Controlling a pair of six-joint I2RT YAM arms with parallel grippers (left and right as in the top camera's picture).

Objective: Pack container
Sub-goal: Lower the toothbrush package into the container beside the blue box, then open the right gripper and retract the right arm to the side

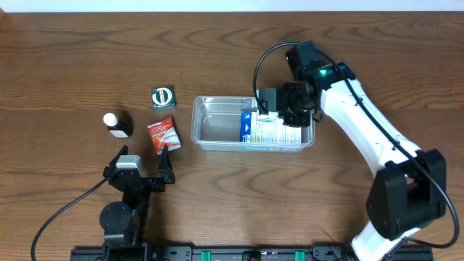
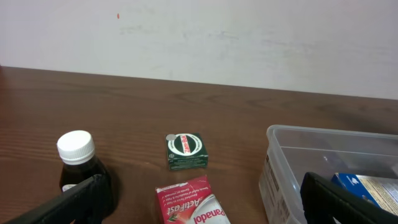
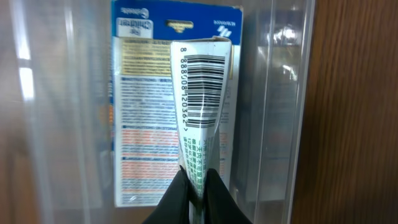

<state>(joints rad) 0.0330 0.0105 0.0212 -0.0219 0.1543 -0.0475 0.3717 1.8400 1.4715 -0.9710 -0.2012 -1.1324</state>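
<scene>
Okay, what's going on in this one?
The right gripper pinches a barcoded packet by its edge over the container, above a blue-and-white box already lying inside. The left gripper sits open and empty. A red packet, a small green box and a dark bottle lie on the table, unpacked.

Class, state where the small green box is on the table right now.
In the overhead view the green box sits left of the container, just beyond the red packet and to the right of the dark white-capped bottle.
</scene>
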